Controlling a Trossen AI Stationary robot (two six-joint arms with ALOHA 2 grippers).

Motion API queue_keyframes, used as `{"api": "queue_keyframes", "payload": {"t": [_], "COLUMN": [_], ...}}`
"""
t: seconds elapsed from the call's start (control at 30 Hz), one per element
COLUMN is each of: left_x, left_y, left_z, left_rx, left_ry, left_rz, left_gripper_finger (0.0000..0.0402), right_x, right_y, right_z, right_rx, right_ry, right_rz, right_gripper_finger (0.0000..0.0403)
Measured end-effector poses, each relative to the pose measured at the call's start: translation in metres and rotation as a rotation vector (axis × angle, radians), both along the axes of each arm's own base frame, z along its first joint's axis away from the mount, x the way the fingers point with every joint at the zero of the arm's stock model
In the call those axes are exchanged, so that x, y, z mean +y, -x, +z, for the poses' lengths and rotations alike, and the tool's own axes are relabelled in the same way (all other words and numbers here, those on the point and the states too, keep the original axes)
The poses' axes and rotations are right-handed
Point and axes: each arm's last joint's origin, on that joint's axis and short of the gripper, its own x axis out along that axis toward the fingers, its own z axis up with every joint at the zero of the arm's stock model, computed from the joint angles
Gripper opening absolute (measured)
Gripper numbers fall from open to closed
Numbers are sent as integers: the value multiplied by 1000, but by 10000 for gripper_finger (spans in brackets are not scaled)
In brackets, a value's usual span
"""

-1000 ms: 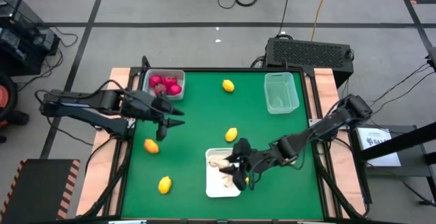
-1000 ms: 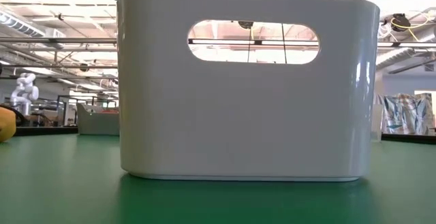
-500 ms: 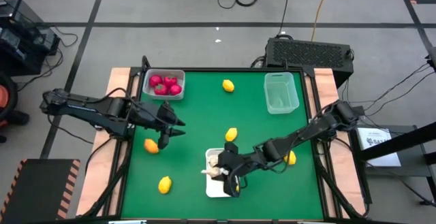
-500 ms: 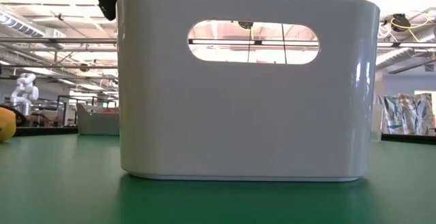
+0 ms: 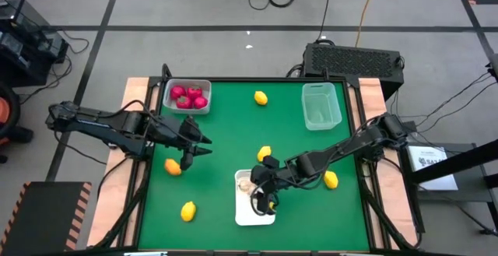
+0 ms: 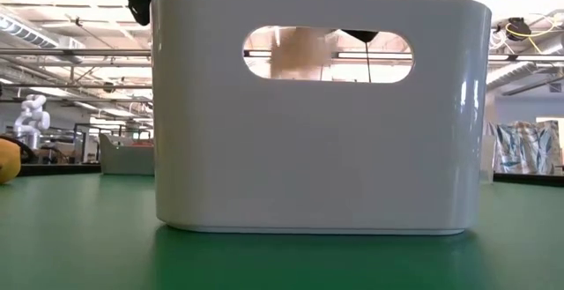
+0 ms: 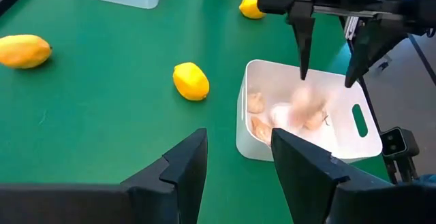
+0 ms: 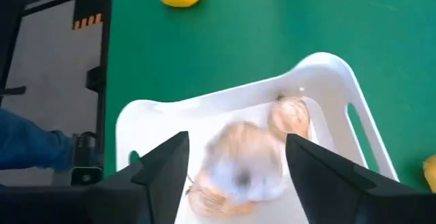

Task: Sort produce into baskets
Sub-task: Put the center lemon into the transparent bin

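R gripper (image 5: 263,198) was seen fingers apart over white basket (image 5: 243,215), bulb (image 7: 304,103) mid-air; L gripper (image 5: 196,149) fingers apart, nothing held.

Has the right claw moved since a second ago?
Yes. In the high view the right claw has turned above the white basket, and the garlic bulb is dropping between its open fingers.

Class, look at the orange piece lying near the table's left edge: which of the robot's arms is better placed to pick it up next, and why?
Left. The left gripper, open and empty, hovers right beside the orange piece, while the right gripper is over the white basket.
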Motion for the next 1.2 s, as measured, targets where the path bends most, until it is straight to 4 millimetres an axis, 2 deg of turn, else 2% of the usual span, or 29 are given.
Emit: {"api": "queue_keyframes", "payload": {"t": [0.2, 0.37, 0.87, 1.03, 1.2], "left_x": [0, 1, 2, 2, 4], "left_y": [0, 0, -2, -2, -3], "left_z": [0, 0, 3, 3, 5], "left_rx": [0, -2, -33, -34, -59], "left_ry": [-24, -40, -38, -20, 19], "left_rz": [-10, 5, 20, 66, 141], "left_gripper_finger": [170, 170, 170, 170, 170], "right_x": [-5, -18, -97, -132, -156], "right_y": [-2, -2, 11, 14, 3], "right_z": [0, 7, 51, 45, 28], "right_rx": [3, -3, -55, 36, 55], "right_ry": [-18, -42, -110, -227, -280], "right_rz": [-31, -84, -306, -571, -748], "right_gripper_finger": [264, 269, 270, 270, 270]}}
